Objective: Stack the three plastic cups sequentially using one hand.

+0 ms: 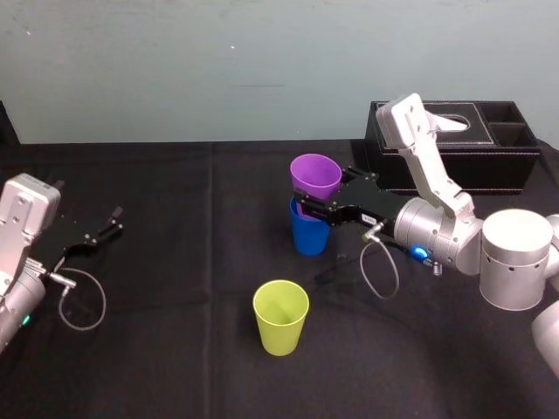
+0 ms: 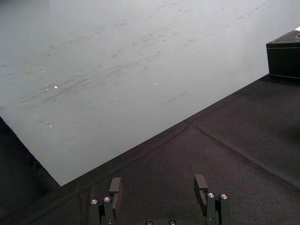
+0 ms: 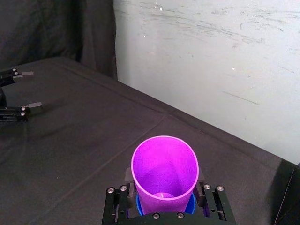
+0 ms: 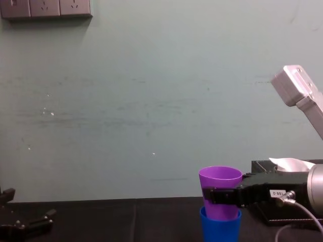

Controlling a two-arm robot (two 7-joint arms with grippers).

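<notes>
The purple cup (image 1: 314, 175) sits partly inside the blue cup (image 1: 310, 236) at the table's middle, its upper half sticking out. My right gripper (image 1: 313, 209) reaches in from the right and is shut on the purple cup just above the blue rim. In the right wrist view the fingers flank the purple cup (image 3: 164, 173), with the blue cup's rim (image 3: 190, 206) showing below. From the chest view the purple cup (image 4: 220, 181) stands in the blue cup (image 4: 220, 227). The yellow-green cup (image 1: 280, 316) stands alone, upright, nearer the front. My left gripper (image 1: 112, 223) rests open at the far left.
A black tissue box (image 1: 489, 148) stands at the back right behind my right arm. The black tablecloth (image 1: 175, 288) ends at a pale wall along the back. Bare cloth lies between the left gripper and the cups.
</notes>
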